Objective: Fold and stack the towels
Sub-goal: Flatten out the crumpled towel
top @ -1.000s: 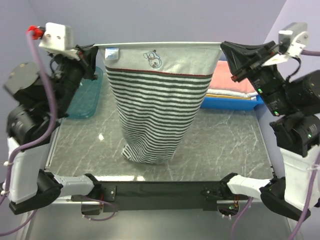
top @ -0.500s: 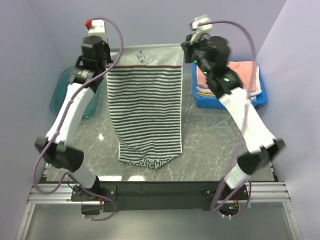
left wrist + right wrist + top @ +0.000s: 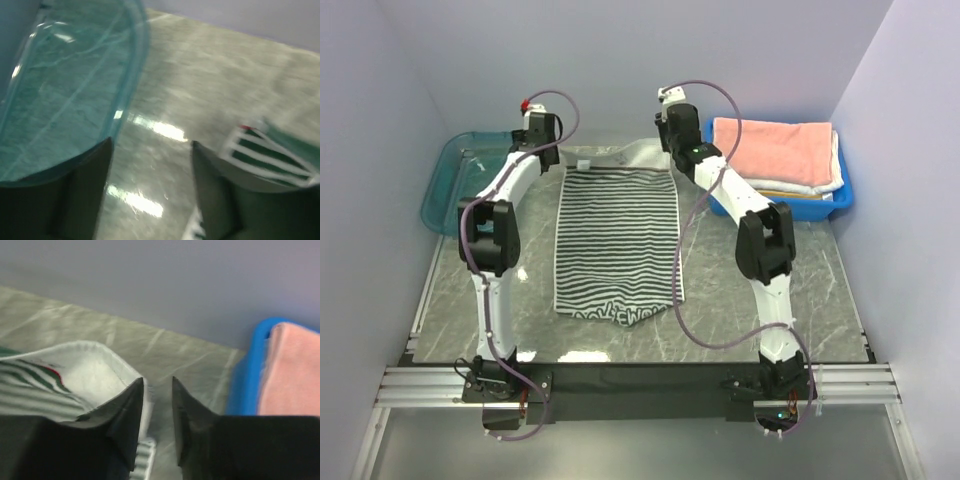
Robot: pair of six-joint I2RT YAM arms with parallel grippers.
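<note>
Striped towel (image 3: 617, 240) lies spread flat down the middle of the marble table (image 3: 820, 290), its near hem slightly rumpled and its white band at the far end. At that far edge the left gripper (image 3: 150, 150) hovers empty with its fingers wide apart, beside the towel's left corner. The right gripper (image 3: 157, 390) shows only a narrow gap, with the hem apparently just outside it. Beyond sit a teal tray (image 3: 450, 180), far left, and a blue bin (image 3: 820, 208) holding a folded pink towel (image 3: 775, 150), far right.
</note>
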